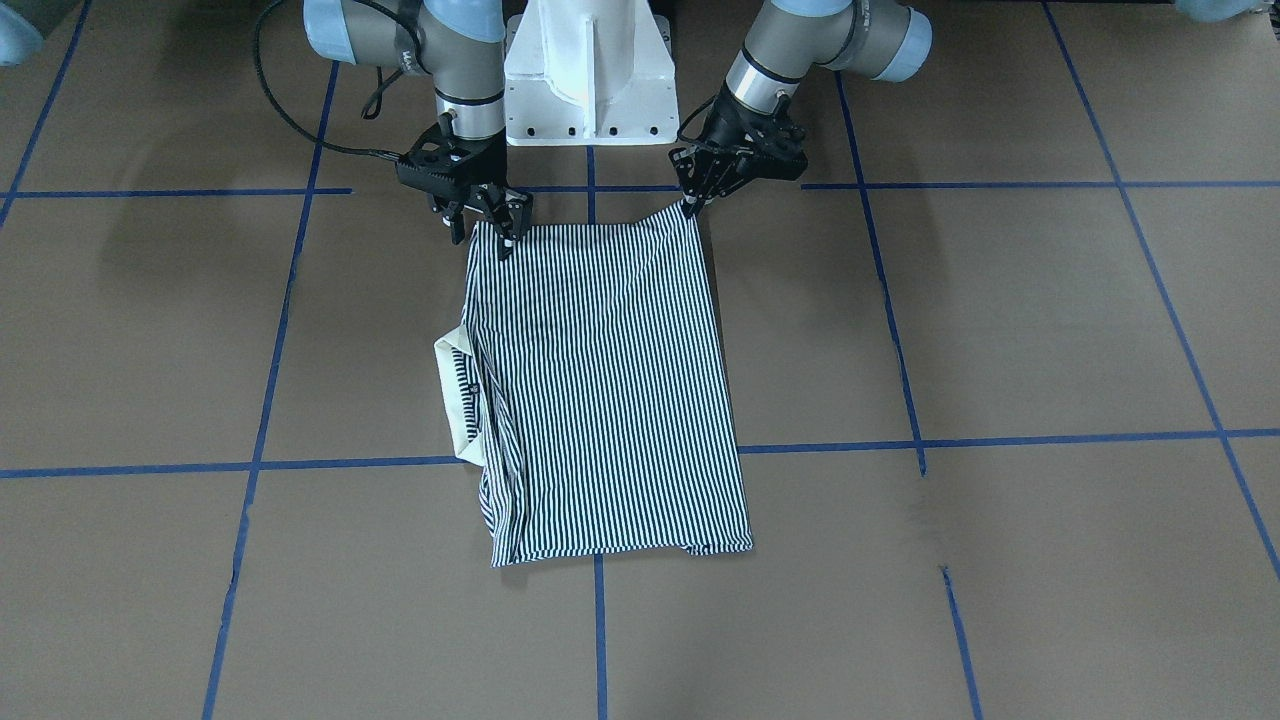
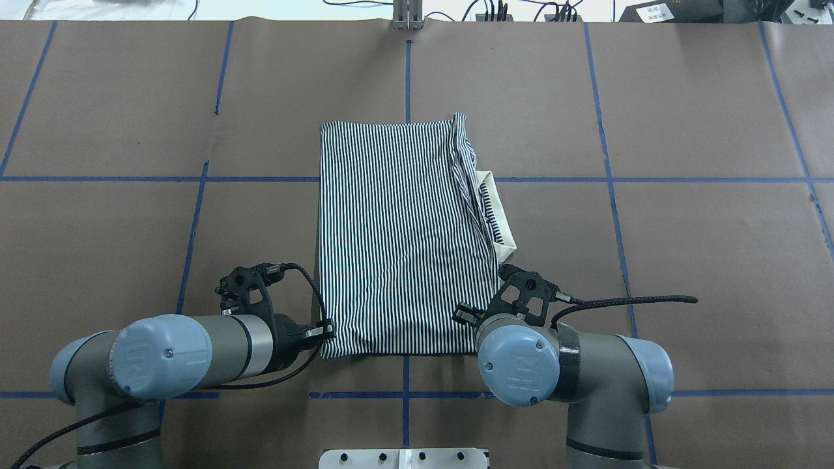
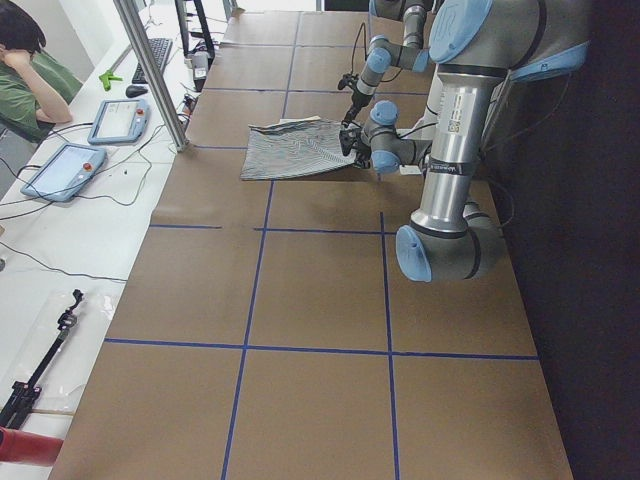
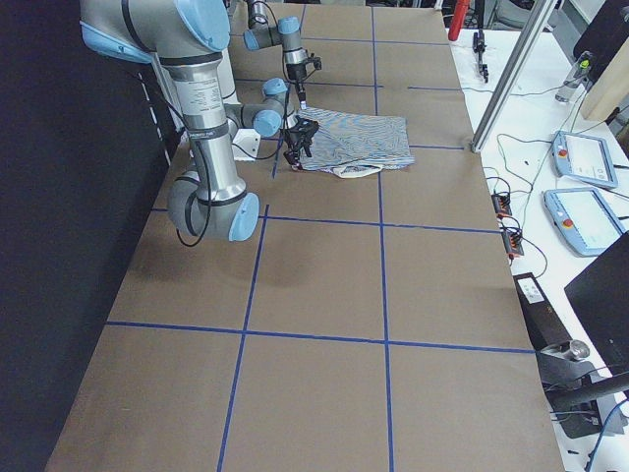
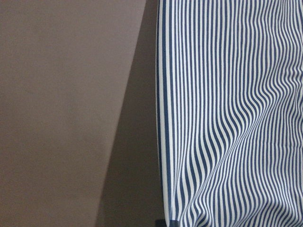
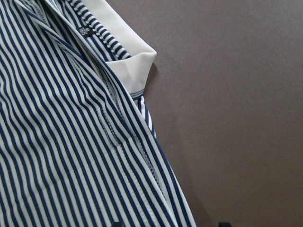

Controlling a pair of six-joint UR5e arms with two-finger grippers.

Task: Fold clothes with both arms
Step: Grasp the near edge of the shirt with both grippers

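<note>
**Item 1: polo shirt** (image 1: 610, 390). Navy/white stripe. It lies flat on the tabletop (image 1: 1000, 320), centre, just fwd of the white pedestal base (image 1: 590, 80). We log it as already folded to a rough rectangle, no sleeve spread out. The cream collar (image 1: 455, 400) pokes out of the edge on the robot's right, where layers bunch.

**Item 2: left gripper** (image 1: 690, 205). At the near corner on the robot's left. We read it as clenched on the shirt, since the cloth draws up to a point at the tips and the wrist view shows stripes puckering toward them.

**Item 3: right gripper** (image 1: 485, 238). At the other near corner. It looks released, jaws spread astride the corner edge, no cloth pinched as far as we can see.

**Status (our est.):** well past halfway. Left to do: right-side pinch, then prob. a fold of the near edge over to the far edge, plus tidying the collar side.

**Other items:** blue tape grid (image 1: 900, 440); right arm's black cable (image 2: 625, 301) trailing by the wrist; off-table, teach pendants (image 3: 60, 170).

**Obstructions:** we see no object lying across the fold path. Main risks, in our judgement, are the loose collar flap and the bunched right edge slipping, and uneven lift if only one corner is held.
</note>
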